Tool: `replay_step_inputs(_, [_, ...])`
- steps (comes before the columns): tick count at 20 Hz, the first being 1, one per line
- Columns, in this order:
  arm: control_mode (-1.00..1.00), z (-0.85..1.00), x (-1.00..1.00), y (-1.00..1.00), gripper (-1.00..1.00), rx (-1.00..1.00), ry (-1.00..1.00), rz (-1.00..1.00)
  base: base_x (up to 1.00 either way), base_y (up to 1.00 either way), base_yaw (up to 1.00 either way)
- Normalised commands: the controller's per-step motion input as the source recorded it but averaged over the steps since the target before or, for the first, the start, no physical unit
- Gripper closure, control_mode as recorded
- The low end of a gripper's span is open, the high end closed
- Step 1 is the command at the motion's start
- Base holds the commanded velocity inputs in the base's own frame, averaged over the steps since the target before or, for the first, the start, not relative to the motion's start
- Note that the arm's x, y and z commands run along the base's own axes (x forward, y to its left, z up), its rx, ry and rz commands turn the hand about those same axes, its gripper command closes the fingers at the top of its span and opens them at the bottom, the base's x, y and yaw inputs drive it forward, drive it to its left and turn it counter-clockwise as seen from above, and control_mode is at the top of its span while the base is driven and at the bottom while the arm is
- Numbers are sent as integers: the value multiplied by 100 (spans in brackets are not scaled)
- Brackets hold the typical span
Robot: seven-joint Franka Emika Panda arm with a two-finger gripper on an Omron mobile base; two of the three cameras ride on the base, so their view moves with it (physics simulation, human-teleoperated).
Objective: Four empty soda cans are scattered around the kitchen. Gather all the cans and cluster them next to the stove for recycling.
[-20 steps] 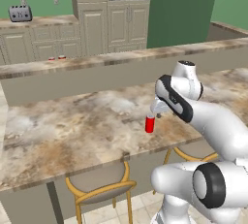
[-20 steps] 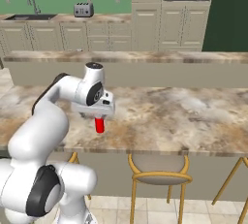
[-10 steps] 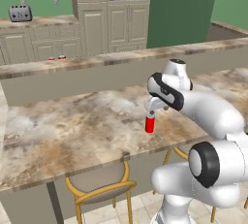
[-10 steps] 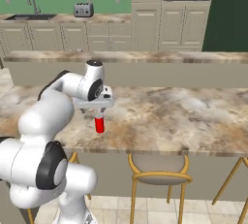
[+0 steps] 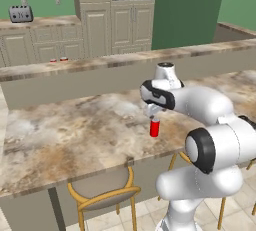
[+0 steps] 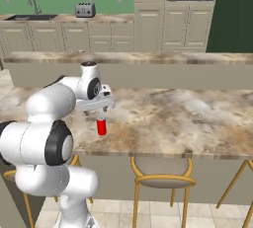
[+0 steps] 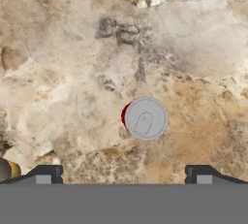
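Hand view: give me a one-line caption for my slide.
Open gripper looking straight down on an upright red soda can standing on the marbled counter.

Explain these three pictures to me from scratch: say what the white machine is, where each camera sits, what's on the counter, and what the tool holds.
The white machine is a robot arm on a driving base in a simulated kitchen. Two cameras ride on the base, behind the arm to its left and right. The third sits on the hand, looking straight down. On the tan stone counter one red soda can stands upright; the hand view shows its silver top. The tool hangs just above the can with its two dark fingertips spread wide, holding nothing. Two more red cans sit behind the raised ledge.
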Motion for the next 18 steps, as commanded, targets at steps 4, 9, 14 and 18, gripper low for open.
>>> replay_step_inputs(4, [-100, -25, 24, 0, -100, -8, 0, 16, 0, 0, 0])
replay_step_inputs(9, [-100, -27, 23, 0, -100, 0, 0, 15, 0, 0, 0])
replay_step_inputs(14, [-100, -26, 23, -4, -100, 0, 0, 15, 0, 0, 0])
replay_step_inputs(18, [-100, -13, 12, -7, -100, 0, 0, 7, 0, 0, 0])
